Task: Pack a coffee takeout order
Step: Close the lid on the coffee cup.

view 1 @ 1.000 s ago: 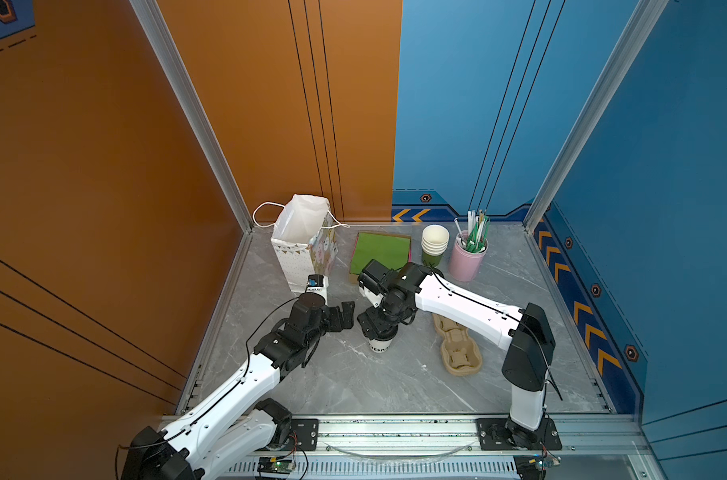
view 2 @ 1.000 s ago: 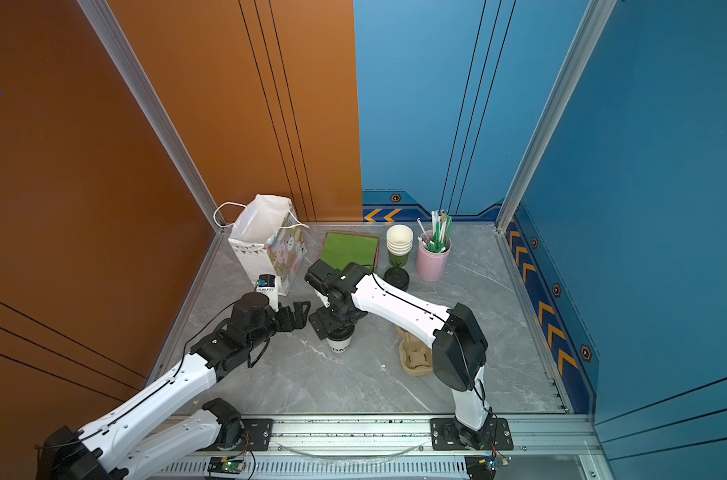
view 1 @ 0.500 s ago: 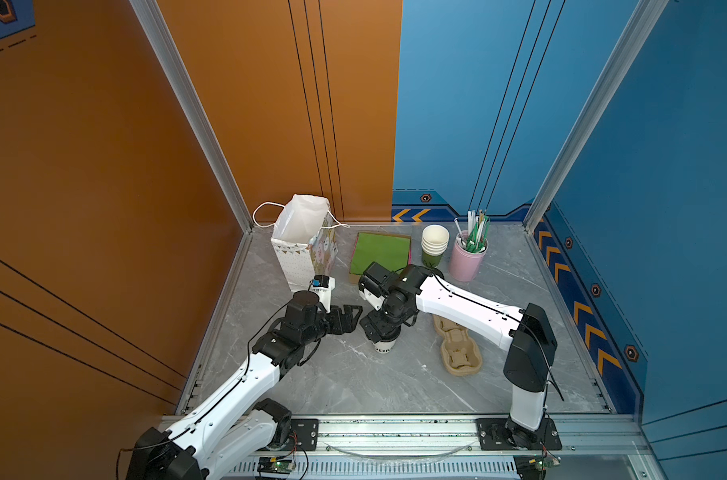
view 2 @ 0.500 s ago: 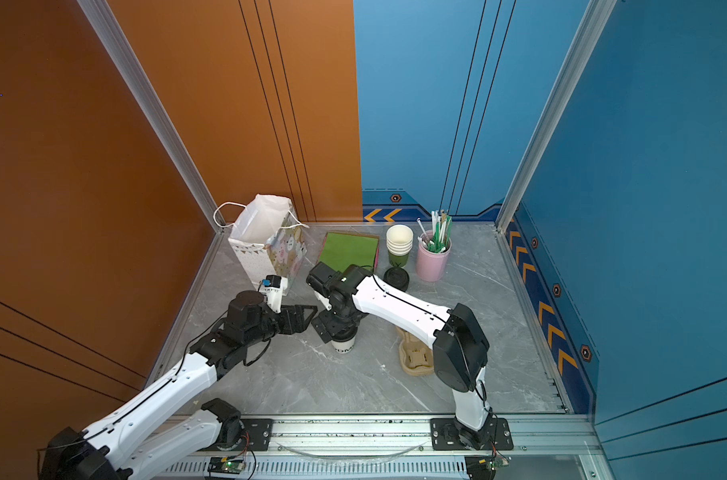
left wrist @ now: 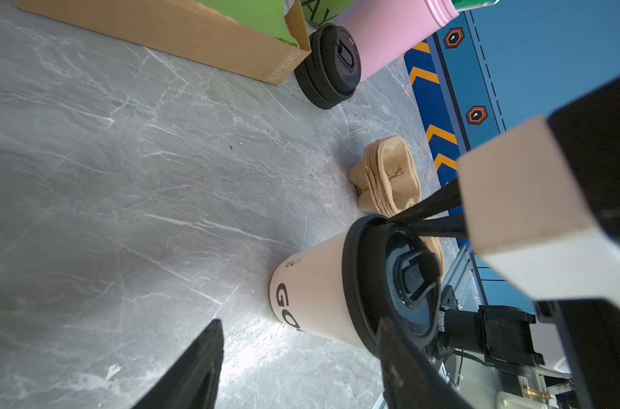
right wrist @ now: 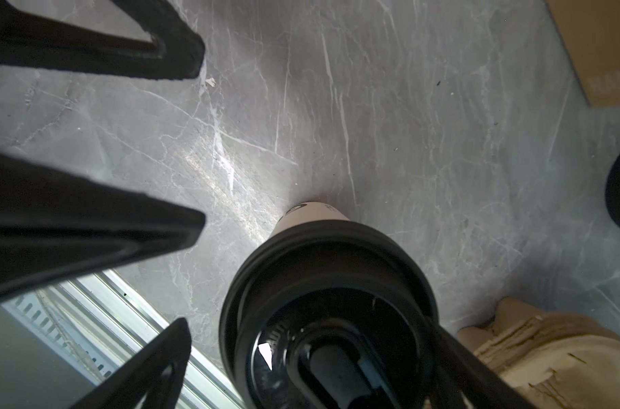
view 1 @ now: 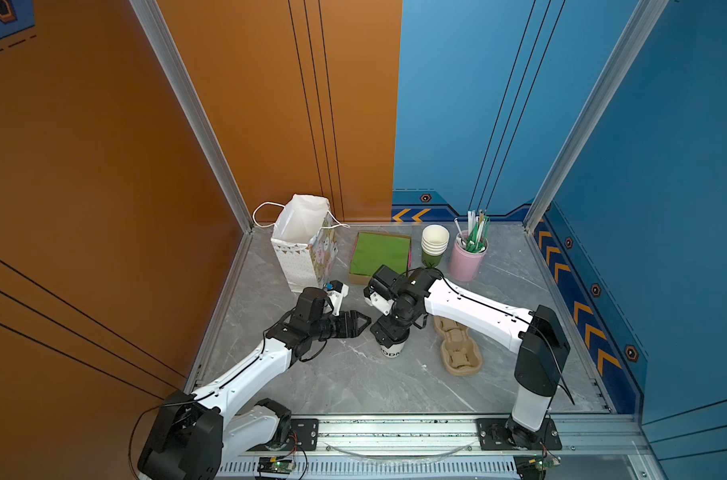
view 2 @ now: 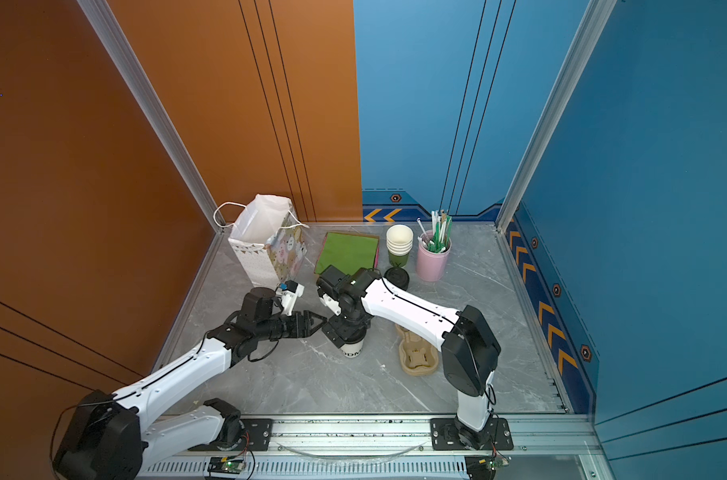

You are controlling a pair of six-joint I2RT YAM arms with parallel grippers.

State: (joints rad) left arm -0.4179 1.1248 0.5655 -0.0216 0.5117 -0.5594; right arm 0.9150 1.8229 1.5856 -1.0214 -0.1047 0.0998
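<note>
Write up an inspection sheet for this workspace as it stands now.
Surface: grey marble table, no spills seen.
Job's things: cup upright with a black lid on it; green napkins in a cardboard box.
Clutter: carrier beside the cup; bag, stack of cups, spare lids and pink tin of straws at the back.
Grippers: left gripper open, empty, beside the cup; right gripper open, jaws either side of the lid.
Cables: black cable along the right arm; another loops off the left arm.
Surroundings: orange wall, blue wall, metal rail in front.
</note>
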